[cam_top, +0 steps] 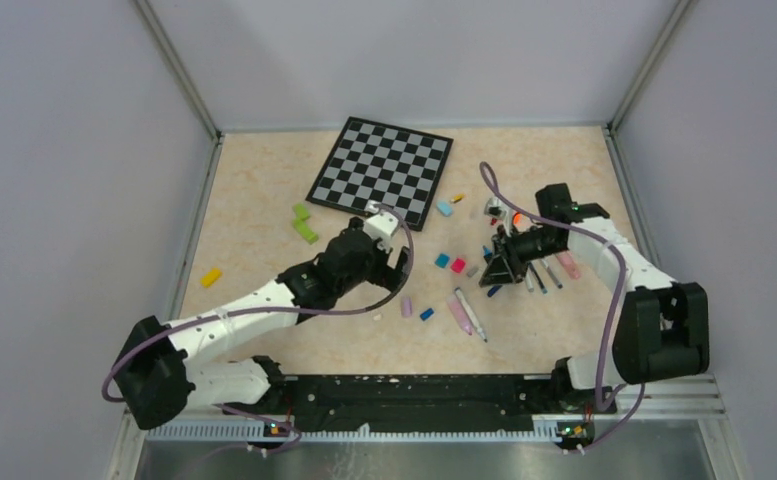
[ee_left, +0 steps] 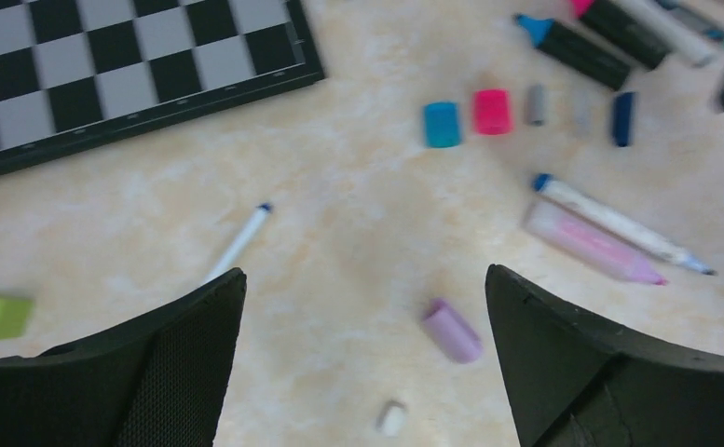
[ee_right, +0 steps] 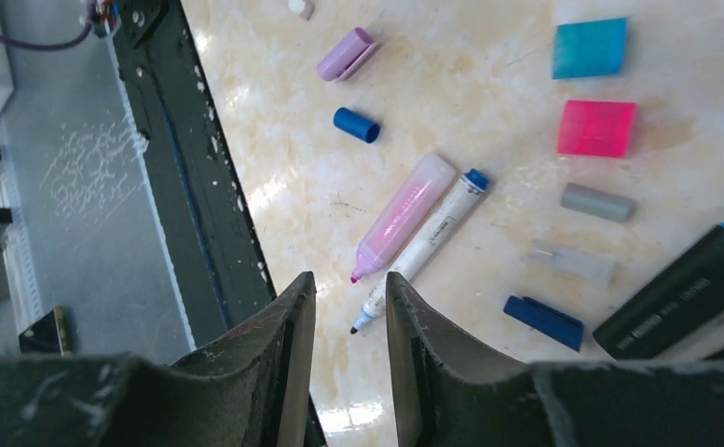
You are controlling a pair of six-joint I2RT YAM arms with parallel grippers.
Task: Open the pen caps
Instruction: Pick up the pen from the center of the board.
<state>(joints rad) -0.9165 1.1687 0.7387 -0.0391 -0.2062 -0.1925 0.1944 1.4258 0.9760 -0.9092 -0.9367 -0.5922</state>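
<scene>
Two end effectors are in view and neither holds anything. The left end effector (ee_left: 365,279) hangs above the counter (ee_left: 358,205) with its jaws spread to full width. The right end effector (ee_right: 350,277) has its jaws only narrowly parted, and the gap between them is bare.

Loose caps lie on the counter: a lilac cap (ee_left: 452,331) below the left jaws, then a cyan cap (ee_left: 442,124), a pink cap (ee_left: 492,111), a grey cap (ee_left: 535,104) and a dark blue cap (ee_left: 622,118) in a rough row. A pink highlighter (ee_left: 591,242) and a white pen (ee_left: 619,223) lie touching side by side, both tips bare. A black marker (ee_right: 675,293) shows a bare blue tip. More pens are clustered under the right arm; whether any of them is capped cannot be told.

Judged procedure for the next pen:
1. Select a pen whose cap is on, clear of the checkered board (ee_left: 106,74).
2. Clamp the barrel at mid-length with one end effector.
3. Close the other across the cap only, not across the joint.
4. Pull straight along the pen axis; a sideways pull may bend or jam it.
5. Set the cap down away from the remaining pens.
</scene>
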